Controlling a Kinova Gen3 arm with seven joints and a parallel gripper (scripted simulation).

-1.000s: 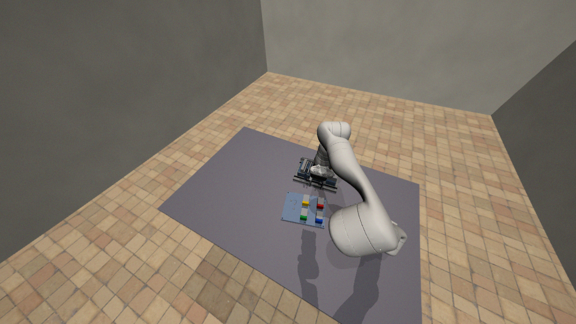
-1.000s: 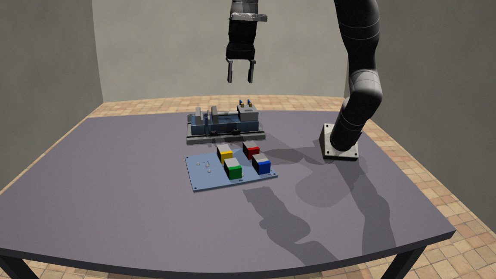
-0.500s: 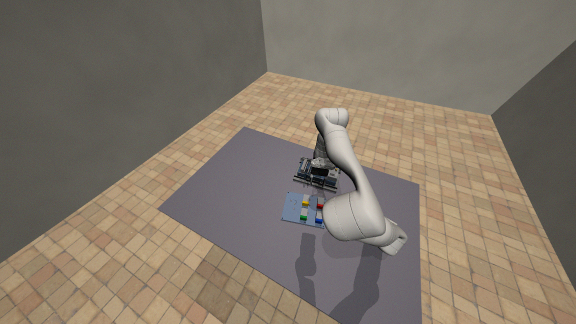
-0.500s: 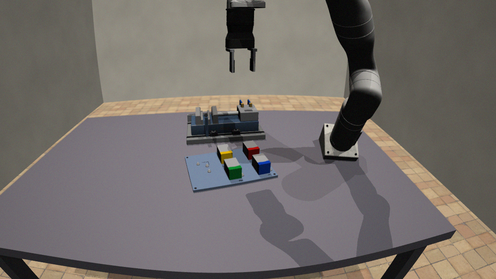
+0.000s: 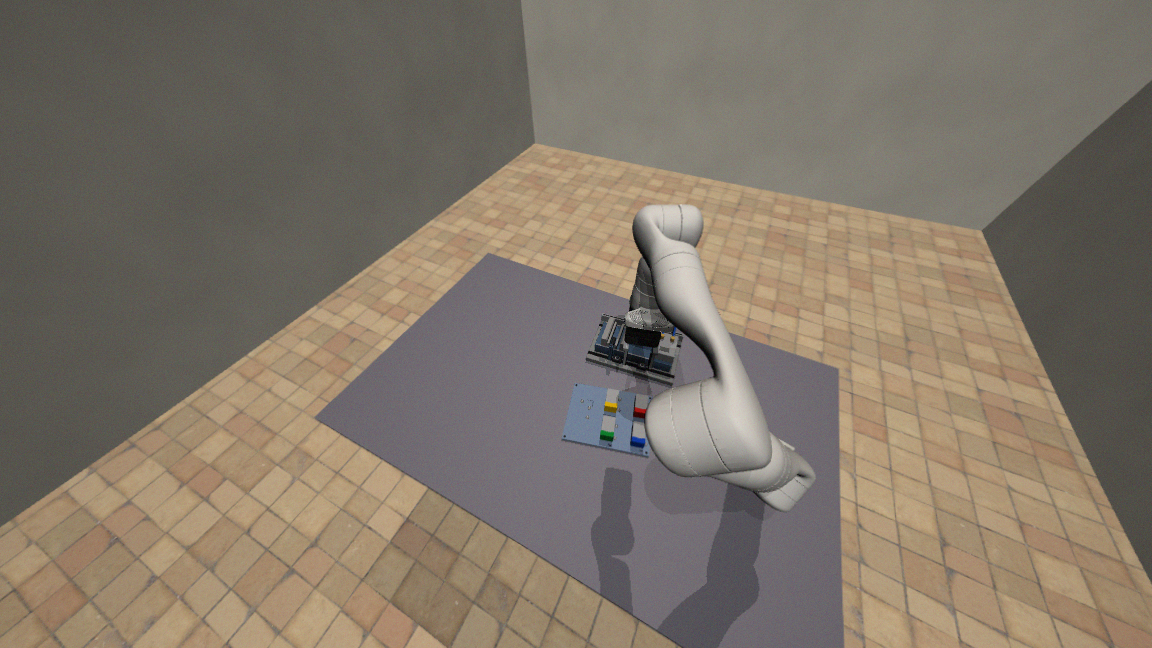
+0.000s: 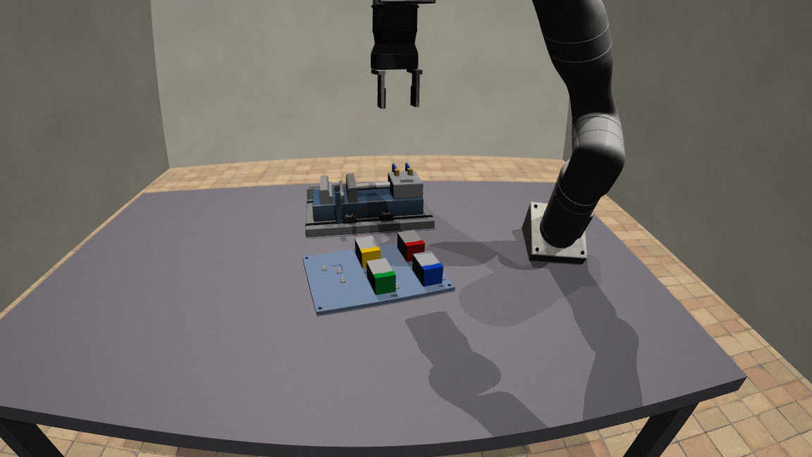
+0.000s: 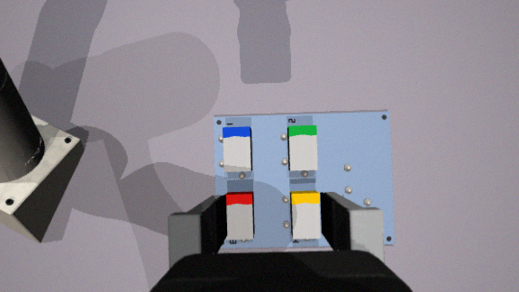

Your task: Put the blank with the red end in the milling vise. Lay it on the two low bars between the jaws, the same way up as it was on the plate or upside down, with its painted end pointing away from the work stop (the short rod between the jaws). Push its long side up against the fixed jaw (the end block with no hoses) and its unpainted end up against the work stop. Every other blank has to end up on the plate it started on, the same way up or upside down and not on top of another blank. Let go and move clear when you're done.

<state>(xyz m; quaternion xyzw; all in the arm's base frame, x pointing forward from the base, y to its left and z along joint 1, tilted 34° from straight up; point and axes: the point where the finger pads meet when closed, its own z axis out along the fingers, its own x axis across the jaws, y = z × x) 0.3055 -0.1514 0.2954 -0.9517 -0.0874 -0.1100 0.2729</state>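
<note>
The blank with the red end (image 5: 640,405) (image 6: 411,245) (image 7: 239,218) lies on the light blue plate (image 5: 581,419) (image 6: 340,290) (image 7: 360,144), in the row nearest the vise. Blanks with a yellow end (image 6: 368,250) (image 7: 305,218), a green end (image 6: 380,274) (image 7: 303,150) and a blue end (image 6: 427,268) (image 7: 237,150) lie on the same plate, each apart from the others. My gripper (image 6: 397,105) (image 7: 273,214) is open and empty, pointing straight down, high above the plate and vise. In the wrist view its fingers frame the red and yellow blanks from far above.
The milling vise (image 5: 632,346) (image 6: 363,204) stands just behind the plate, with nothing between its jaws. Its block with blue hose fittings (image 6: 404,184) is on the right and the plain end block (image 6: 324,190) on the left. The arm's base (image 6: 556,244) (image 7: 31,180) is to the right.
</note>
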